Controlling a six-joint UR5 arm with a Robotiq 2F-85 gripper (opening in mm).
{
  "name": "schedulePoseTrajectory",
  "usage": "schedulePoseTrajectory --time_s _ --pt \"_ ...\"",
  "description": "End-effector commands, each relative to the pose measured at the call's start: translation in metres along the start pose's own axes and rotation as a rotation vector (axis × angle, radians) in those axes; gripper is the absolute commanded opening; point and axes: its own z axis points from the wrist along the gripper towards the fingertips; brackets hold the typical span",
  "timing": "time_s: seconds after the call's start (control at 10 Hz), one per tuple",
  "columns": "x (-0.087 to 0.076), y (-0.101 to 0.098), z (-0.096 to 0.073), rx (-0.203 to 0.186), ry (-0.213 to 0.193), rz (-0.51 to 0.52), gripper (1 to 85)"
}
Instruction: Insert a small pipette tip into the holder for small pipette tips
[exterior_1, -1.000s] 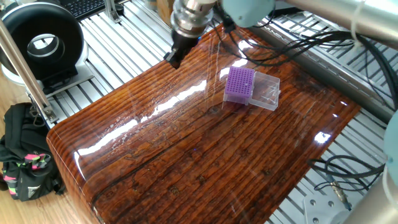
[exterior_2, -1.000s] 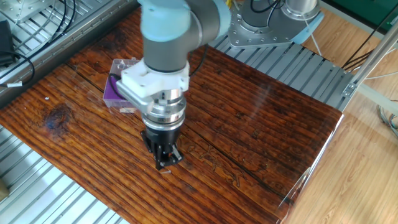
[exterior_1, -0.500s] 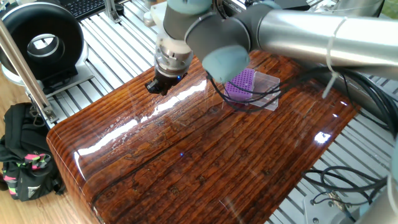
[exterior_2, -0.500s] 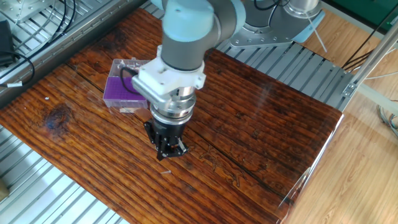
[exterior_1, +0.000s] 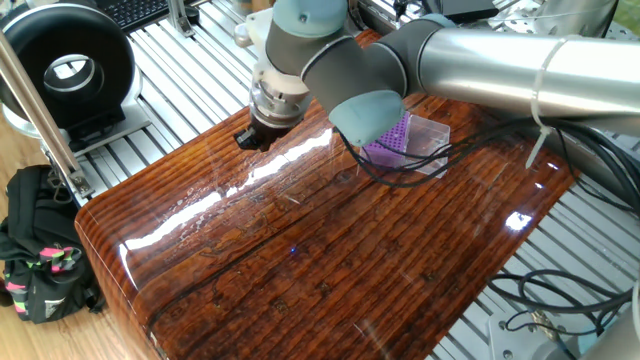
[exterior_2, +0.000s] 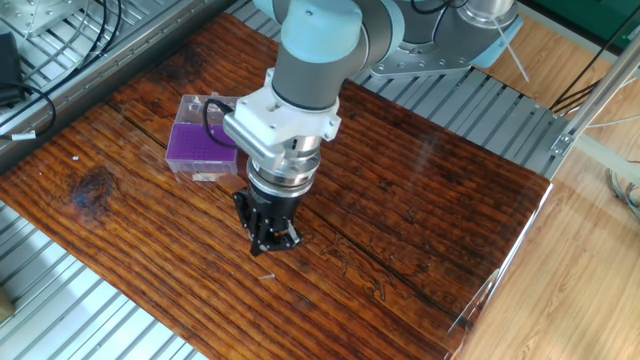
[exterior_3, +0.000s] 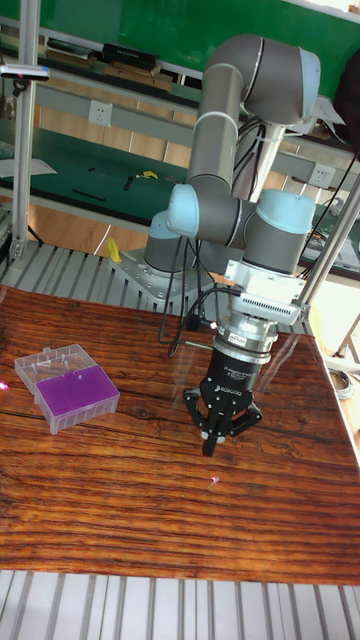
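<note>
A glossy reddish-brown wooden counter (exterior_2: 420, 200) is streaked with dark grain lines and white glare. On it, a small purple rectangular pipette tip holder (exterior_3: 77, 392) is dotted with a grid of tiny holes and joined to a clear plastic box part (exterior_3: 45, 363). The black two-finger end effector (exterior_3: 222, 428) is marked with small white lettering and hung from a silver-grey and pale blue robot arm (exterior_3: 245, 130). A tiny whitish pipette tip (exterior_2: 266, 277) is seen against the dark wood.
</note>
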Motion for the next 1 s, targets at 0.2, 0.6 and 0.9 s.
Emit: schedulePoseTrajectory --time_s 0.2,0.6,0.9 --pt "-0.01 -0.002 -0.003 -0.027 -0.041 -0.202 34.0" --pt "0.005 0.011 0.001 -0.07 -0.031 0.03 38.0" --pt "0.0 0.051 0.006 -0.051 -0.03 0.209 35.7"
